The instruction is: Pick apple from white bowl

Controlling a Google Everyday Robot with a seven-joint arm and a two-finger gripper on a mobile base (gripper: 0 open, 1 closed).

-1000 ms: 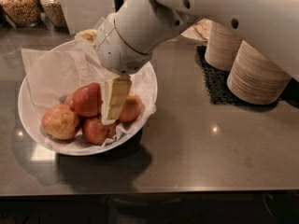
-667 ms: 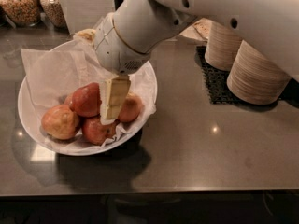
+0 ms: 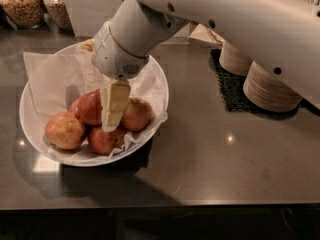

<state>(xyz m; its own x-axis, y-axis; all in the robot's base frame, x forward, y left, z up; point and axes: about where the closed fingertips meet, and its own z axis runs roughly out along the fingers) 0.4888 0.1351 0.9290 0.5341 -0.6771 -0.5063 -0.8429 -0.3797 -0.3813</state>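
Camera view: apple (image 3: 89,107) near middle of bowl (image 3: 34,131), on crinkled paper. Pale apple (image 3: 65,130) at its 8 o'clock, small apple (image 3: 104,140) at 5, second small apple (image 3: 136,114) at 3. Gripper (image 3: 111,123) down in bowl, against apple's 3 o'clock flank; we cannot tell whether claw is spread or pinching. We judge this the grasp step, apple not yet lifted. Next move calls for firm pinch on apple alone, then straight lift clear of neighbours and paper. Stacked bowls (image 3: 265,86) at bowl's 3 o'clock, well apart.

arm (image 3: 215,19): white, smooth, dark round holes | wrist (image 3: 122,54): grey grille | hand (image 3: 112,124): cream, in white bowl (image 3: 164,86)
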